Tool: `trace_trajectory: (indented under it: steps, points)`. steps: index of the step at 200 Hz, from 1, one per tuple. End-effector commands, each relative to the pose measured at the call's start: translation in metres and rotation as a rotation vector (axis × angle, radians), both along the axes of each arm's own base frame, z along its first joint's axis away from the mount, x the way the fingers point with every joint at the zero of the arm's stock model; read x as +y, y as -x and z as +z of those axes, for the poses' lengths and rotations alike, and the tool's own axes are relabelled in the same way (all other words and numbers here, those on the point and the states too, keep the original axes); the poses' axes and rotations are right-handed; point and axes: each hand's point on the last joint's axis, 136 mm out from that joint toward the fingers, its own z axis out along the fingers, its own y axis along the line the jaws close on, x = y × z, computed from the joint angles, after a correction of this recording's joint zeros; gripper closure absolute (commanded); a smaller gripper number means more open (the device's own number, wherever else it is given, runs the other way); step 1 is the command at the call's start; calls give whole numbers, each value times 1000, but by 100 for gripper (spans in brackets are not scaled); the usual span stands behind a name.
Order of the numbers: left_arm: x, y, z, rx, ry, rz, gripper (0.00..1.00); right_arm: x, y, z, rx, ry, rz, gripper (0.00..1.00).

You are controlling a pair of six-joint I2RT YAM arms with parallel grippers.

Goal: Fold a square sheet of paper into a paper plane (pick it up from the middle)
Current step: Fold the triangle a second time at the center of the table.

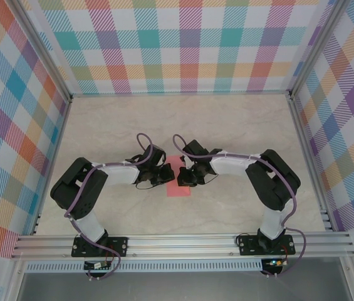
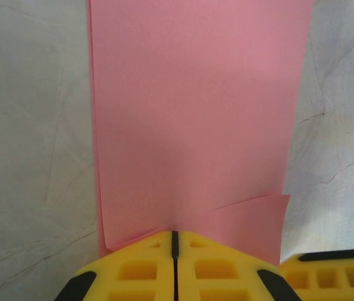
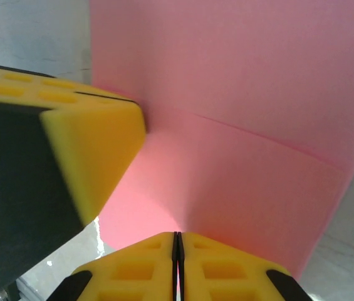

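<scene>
Thin salmon-pink paper sheet (image 1: 178, 188) at centre of pale marbled tabletop (image 1: 227, 125). Left gripper (image 2: 175, 235) and right gripper (image 3: 177, 237) both shut, over the paper. Wrist views reveal folded flap; overhead, arms cover much of it.

My worktop (image 1: 227, 125) is pale and marble-veined. A folded pink sheet of paper (image 1: 178, 188) lies on it, near the front middle.

Tabletop (image 1: 227, 125): pale beige, marble look, thin grey veins up close in wrist views. Plaid panels all round, lol: back wall (image 1: 177, 44), left wall (image 1: 7, 125), right wall (image 1: 346, 113), pastel teal, orange, purple, yellow checks. Silver aluminium posts (image 1: 40, 47) at back corners. Slotted aluminium rail (image 1: 183, 241) along near edge, perforated strip (image 1: 183, 266) just below.
</scene>
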Motion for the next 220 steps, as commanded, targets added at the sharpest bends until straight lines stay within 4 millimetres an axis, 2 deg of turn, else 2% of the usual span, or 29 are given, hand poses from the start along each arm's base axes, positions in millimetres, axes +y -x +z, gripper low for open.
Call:
trace_trajectory:
  steps: [1,26,59,119,177,197,220]
  points:
    - [16,15,-34,94,-91,20,93,10,-4,0,5,-11,9,89]
    - [16,15,-35,98,-92,28,94,11,-4,-3,11,-7,20,89]
    - [24,16,-39,106,-132,52,94,-4,6,-11,19,55,46,89]
    - [42,20,-48,124,-218,84,94,-46,47,-26,84,141,95,89]
    - [39,20,-47,129,-207,78,94,-73,76,-33,134,185,112,89]
    - [37,19,-46,128,-198,75,94,-69,72,-23,103,163,119,89]
    - [34,18,-46,130,-189,72,94,-49,50,3,10,85,118,89]
